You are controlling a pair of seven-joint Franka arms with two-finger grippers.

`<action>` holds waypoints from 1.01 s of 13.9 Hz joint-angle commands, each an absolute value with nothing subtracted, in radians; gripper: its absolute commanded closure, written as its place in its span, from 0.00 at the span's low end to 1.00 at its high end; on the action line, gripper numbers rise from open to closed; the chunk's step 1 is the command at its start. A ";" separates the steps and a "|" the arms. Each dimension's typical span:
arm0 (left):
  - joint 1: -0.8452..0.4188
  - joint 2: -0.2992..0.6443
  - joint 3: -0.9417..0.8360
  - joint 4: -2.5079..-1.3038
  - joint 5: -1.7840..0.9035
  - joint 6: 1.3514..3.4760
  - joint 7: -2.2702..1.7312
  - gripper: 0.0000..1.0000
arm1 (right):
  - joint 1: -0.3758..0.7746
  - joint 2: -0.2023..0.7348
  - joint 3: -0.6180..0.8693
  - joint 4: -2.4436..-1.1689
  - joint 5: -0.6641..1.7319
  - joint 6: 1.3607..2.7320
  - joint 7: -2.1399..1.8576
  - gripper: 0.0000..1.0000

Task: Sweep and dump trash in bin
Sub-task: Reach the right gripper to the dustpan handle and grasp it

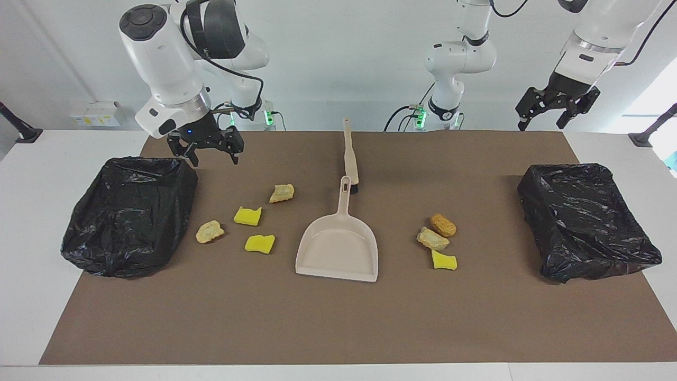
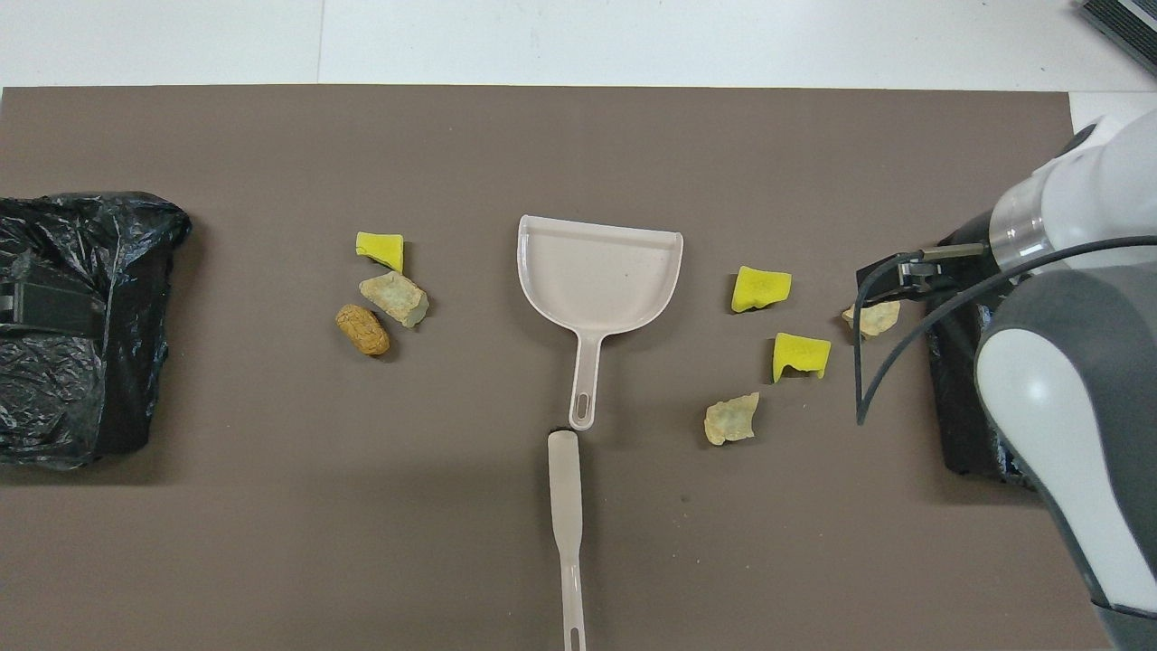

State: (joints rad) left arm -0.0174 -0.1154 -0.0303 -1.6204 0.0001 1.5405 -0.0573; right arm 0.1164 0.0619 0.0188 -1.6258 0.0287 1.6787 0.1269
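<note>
Meanwhile, trash below open right hand.

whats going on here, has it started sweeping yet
Not yet. The dustpan and brush lie untouched mid-table, with seven trash pieces scattered either side. The right gripper, open and empty, hangs beside one black-bagged bin. The left gripper waits, open, above the table's edge.

Dustpan mid-mat, brush nearer the robots, trash either side, bins at both ends.
</note>
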 commanded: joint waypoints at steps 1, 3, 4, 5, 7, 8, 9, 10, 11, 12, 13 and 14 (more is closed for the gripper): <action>-0.014 -0.124 -0.032 -1.618 0.012 1.528 -0.058 0.00 | 0.182 0.083 0.021 -1.612 0.063 1.729 0.265 0.00; -0.014 -0.124 -0.032 -1.620 0.012 1.528 -0.058 0.00 | 0.241 0.093 0.021 -1.617 0.063 1.747 0.365 0.00; -0.014 -0.123 -0.032 -1.618 0.012 1.528 -0.058 0.00 | 0.264 0.097 0.021 -1.617 0.060 1.765 0.405 0.00; -0.014 -0.124 -0.032 -1.618 0.012 1.528 -0.058 0.00 | 0.287 0.106 0.021 -1.615 0.055 1.773 0.432 0.00; -0.014 -0.124 -0.032 -1.618 0.012 1.528 -0.058 0.00 | 0.343 0.127 0.023 -1.615 0.046 1.819 0.516 0.00; -0.014 -0.124 -0.032 -1.620 0.012 1.528 -0.058 0.00 | 0.377 0.139 0.021 -1.615 0.040 1.841 0.547 0.00; -0.014 -0.123 -0.032 -1.620 0.012 1.528 -0.058 0.00 | 0.405 0.159 0.021 -1.611 0.025 1.867 0.569 0.00; -0.018 -0.123 -0.034 -1.618 0.012 1.525 -0.063 0.00 | 0.429 0.172 0.021 -1.611 -0.006 1.885 0.593 0.00; -0.026 -0.129 -0.040 -1.624 0.012 1.514 -0.060 0.00 | 0.451 0.190 0.021 -1.611 -0.030 1.908 0.623 0.00; -0.031 -0.130 -0.046 -1.623 0.006 1.508 -0.057 0.00 | 0.457 0.201 0.021 -1.611 -0.035 1.936 0.658 0.00; -0.031 -0.130 -0.045 -1.623 0.006 1.508 -0.063 0.00 | 0.463 0.213 0.021 -1.609 -0.037 1.957 0.684 0.00; -0.031 -0.133 -0.046 -1.626 0.006 1.497 -0.066 0.00 | 0.480 0.236 0.021 -1.608 -0.037 1.973 0.695 0.00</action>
